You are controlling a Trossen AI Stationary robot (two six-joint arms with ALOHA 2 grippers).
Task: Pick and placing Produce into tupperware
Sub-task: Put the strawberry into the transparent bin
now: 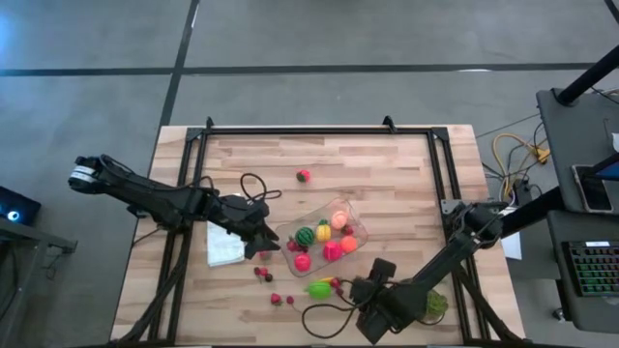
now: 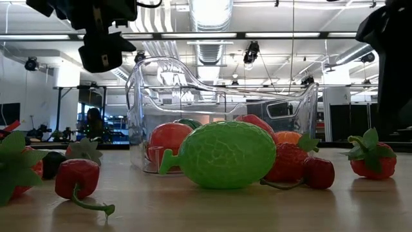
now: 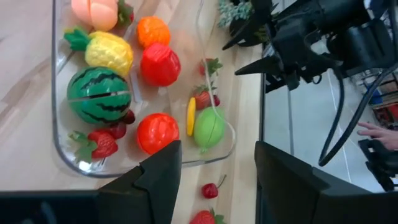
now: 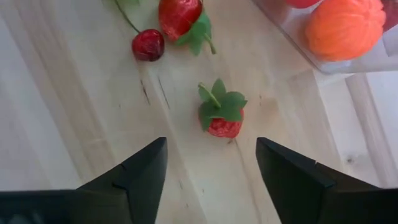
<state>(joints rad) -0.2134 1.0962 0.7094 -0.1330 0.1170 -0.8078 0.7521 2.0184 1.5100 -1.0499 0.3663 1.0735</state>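
Two dark robot arms work over a pale wooden tabletop (image 1: pixel 387 174) strewn with toy produce. At its middle lies the tupperware (image 1: pixel 360 232), a clear rectangular container set at a slant and already holding a striped watermelon (image 3: pixel 99 94), a yellow pineapple (image 3: pixel 109 52), a peach (image 3: pixel 94 12), an orange (image 3: pixel 153 31), two red fruits and a strawberry.

The left gripper (image 1: pixel 261 237) hovers at the container's left end, beside a folded white cloth (image 1: pixel 224 246); its two fingers stand apart with nothing between them.

The right gripper (image 1: pixel 370 307) hangs over the near edge of the tabletop, fingers (image 4: pixel 140 174) spread and empty, directly above a small strawberry (image 4: pixel 222 118) lying loose on the wood. A cherry (image 4: pixel 148 45) and a second strawberry (image 4: pixel 180 17) lie just beyond it.

A lime-green fruit (image 1: pixel 320 288) rests outside the container, close to its near wall, touching a strawberry there. More berries (image 1: pixel 263 275) are scattered near the tabletop's front left, and a single red one (image 1: pixel 304 176) sits well apart toward the far side. A green leafy tuft (image 1: pixel 437 304) lies by the right arm.
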